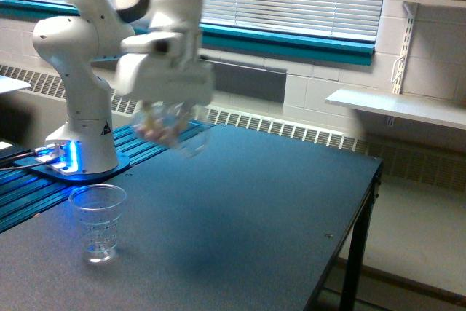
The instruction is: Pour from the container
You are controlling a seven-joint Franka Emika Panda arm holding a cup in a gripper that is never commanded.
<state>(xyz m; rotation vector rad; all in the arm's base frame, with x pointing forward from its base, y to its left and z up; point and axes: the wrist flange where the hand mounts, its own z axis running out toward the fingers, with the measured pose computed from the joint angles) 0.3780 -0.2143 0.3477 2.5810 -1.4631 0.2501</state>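
Note:
In the exterior view my gripper (166,123) hangs well above the dark table, shut on the container (169,129), a small clear rounded cup that is tilted and blurred by motion. Pinkish bits show inside it. A clear tapered tumbler (97,221) with a ridged narrow foot stands upright near the table's front on the exterior view's left. It sits below the held cup and further to the exterior view's left, and looks empty.
The white arm's base (81,152) with a blue light stands on blue ribbed rails (44,198) at the exterior view's left. The dark table (255,216) ends at an edge on the exterior view's right. A white shelf (397,107) hangs on the wall.

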